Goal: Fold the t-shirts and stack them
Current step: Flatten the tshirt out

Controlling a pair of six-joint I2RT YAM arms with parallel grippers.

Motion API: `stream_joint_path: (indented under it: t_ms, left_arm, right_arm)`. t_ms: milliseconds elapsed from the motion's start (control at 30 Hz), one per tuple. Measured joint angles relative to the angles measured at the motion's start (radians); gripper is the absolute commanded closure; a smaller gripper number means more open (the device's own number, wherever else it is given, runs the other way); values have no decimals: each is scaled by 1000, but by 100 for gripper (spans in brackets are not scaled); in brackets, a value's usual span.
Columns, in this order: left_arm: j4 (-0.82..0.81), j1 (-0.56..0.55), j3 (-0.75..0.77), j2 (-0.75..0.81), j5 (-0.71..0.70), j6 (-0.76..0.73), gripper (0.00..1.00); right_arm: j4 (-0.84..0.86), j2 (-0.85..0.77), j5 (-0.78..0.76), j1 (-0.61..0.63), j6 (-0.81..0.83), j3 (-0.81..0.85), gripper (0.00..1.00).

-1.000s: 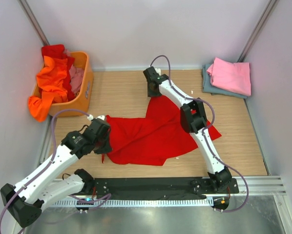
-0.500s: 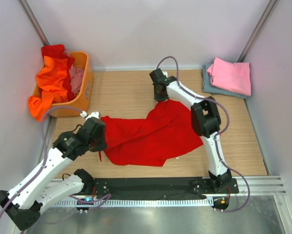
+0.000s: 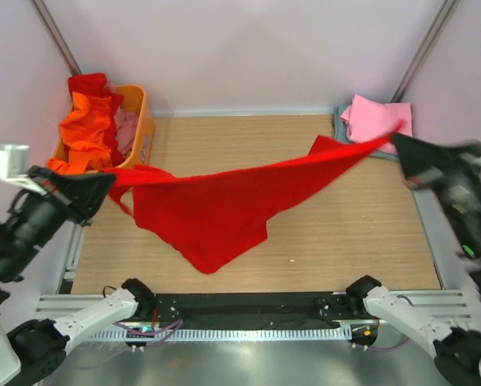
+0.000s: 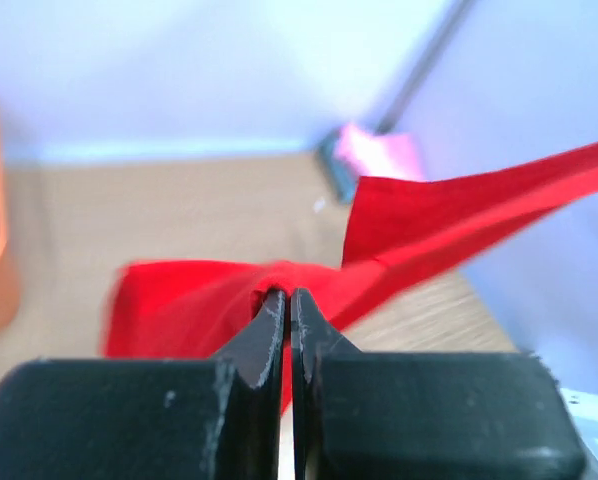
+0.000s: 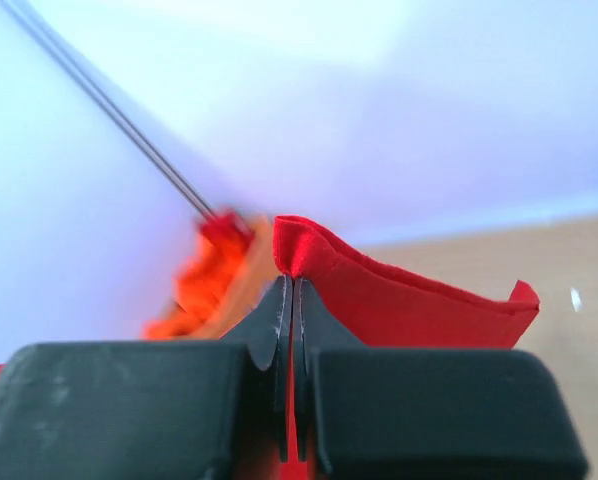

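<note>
A large bright red t-shirt hangs stretched in the air between my two grippers, its lower part drooping over the wooden table. My left gripper is shut on its left end, seen pinched in the left wrist view. My right gripper is shut on its right end, seen in the right wrist view. A folded pink t-shirt lies on a folded grey-blue t-shirt at the back right. Orange, red and pink t-shirts fill the basket.
The rigid orange plastic basket stands at the back left corner against the wall. White walls close the table on three sides. A black rail runs along the near edge.
Both grippers have risen and swung far apart, left to the left and right to the right. The red t-shirt has been lifted off the table and pulled taut between them.
</note>
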State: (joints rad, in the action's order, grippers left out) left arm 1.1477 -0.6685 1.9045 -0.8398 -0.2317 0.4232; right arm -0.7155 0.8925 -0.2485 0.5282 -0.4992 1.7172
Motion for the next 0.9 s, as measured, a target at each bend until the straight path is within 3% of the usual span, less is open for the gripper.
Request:
stream_joint_path:
  t_ms: [100,233,600,767,900]
  left_arm:
    - [-74,0,77,26,103,-56,100]
    - [-160,9,87,89,252,-98,100]
    - [-242,201,355,83,539,-143,100]
    - [-282,249,379,74,624,-143,100]
    - [-302,262,386,22,655,-159,100]
  right_arm:
    - [-10,-206,5,0,0,48,99]
    - [-40,-333,26,-2,18,105,99]
    - [-245,-276,123,-62,89,302,99]
    - [-267,-243,110,-72,124,437,99]
    - [-264,-236,35,-72,163,441,99]
